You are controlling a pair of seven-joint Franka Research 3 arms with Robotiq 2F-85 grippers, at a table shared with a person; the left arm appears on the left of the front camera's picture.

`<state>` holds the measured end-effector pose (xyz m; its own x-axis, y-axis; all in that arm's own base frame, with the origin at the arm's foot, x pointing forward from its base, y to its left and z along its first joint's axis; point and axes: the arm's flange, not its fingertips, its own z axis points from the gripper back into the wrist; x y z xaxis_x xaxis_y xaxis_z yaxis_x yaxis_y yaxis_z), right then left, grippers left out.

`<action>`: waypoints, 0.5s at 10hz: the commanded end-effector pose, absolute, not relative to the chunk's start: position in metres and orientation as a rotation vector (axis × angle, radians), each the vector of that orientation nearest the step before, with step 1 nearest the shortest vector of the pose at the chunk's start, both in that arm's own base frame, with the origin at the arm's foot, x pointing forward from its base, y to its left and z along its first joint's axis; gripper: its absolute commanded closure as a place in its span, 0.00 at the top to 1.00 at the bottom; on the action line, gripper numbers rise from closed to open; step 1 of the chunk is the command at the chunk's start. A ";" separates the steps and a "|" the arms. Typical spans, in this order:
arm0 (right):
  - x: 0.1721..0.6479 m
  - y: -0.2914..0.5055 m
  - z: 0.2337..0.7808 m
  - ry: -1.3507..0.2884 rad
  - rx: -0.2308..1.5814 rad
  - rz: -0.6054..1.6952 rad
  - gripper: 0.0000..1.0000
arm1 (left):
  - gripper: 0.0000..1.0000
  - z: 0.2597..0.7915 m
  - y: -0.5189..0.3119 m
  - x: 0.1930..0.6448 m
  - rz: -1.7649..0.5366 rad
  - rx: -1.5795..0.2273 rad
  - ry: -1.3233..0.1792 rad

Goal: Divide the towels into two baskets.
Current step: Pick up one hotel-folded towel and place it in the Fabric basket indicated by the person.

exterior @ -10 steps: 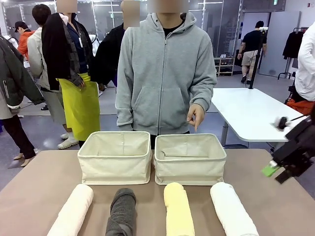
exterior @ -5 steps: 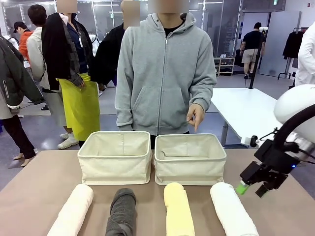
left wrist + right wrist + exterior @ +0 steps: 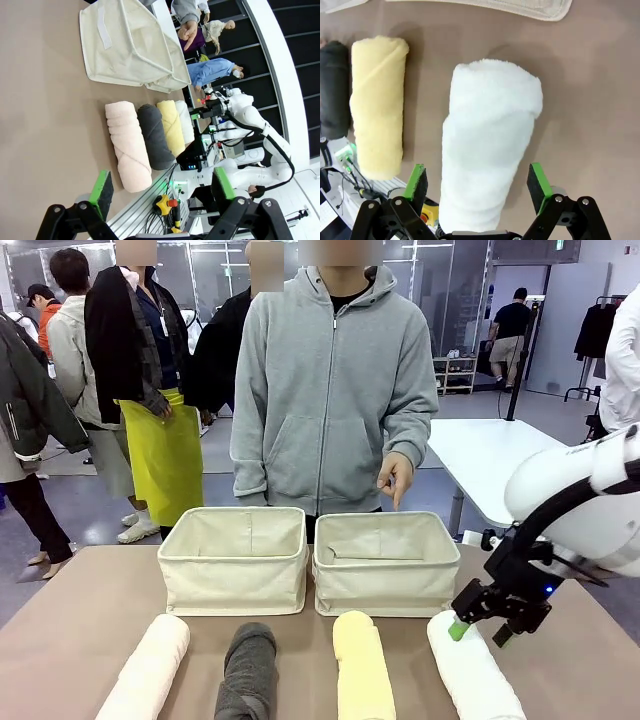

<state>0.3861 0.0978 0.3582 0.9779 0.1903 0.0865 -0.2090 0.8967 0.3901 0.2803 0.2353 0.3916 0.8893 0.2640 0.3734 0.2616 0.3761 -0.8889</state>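
Observation:
Four rolled towels lie in a row at the table's near edge: pale pink-cream (image 3: pixel 148 668), dark grey (image 3: pixel 246 670), pale yellow (image 3: pixel 362 668) and white (image 3: pixel 472 668). Behind them two cream canvas baskets stand side by side, left (image 3: pixel 233 560) and right (image 3: pixel 386 565), with nothing showing in either. My right gripper (image 3: pixel 480 633) hangs open just above the white towel's far end. In the right wrist view its jaws (image 3: pixel 477 181) straddle the white towel (image 3: pixel 487 145) without touching it. My left gripper (image 3: pixel 162 192) is open, held off the table's left side, nothing between its fingers.
A person in a grey hoodie stands behind the baskets, one hand (image 3: pixel 397 478) pointing down above the right basket. Bare brown tabletop (image 3: pixel 80 610) lies left of the baskets. In the right wrist view the yellow towel (image 3: pixel 376 107) lies close beside the white one.
My right arm has swung in from the right edge, down and leftward, until its open gripper is over the white towel's far end. Towels, baskets and the person have not moved.

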 end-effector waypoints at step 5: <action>0.353 0.124 0.316 -0.088 0.288 0.205 1.00 | 1.00 0.394 0.236 0.278 0.003 -1.207 -0.515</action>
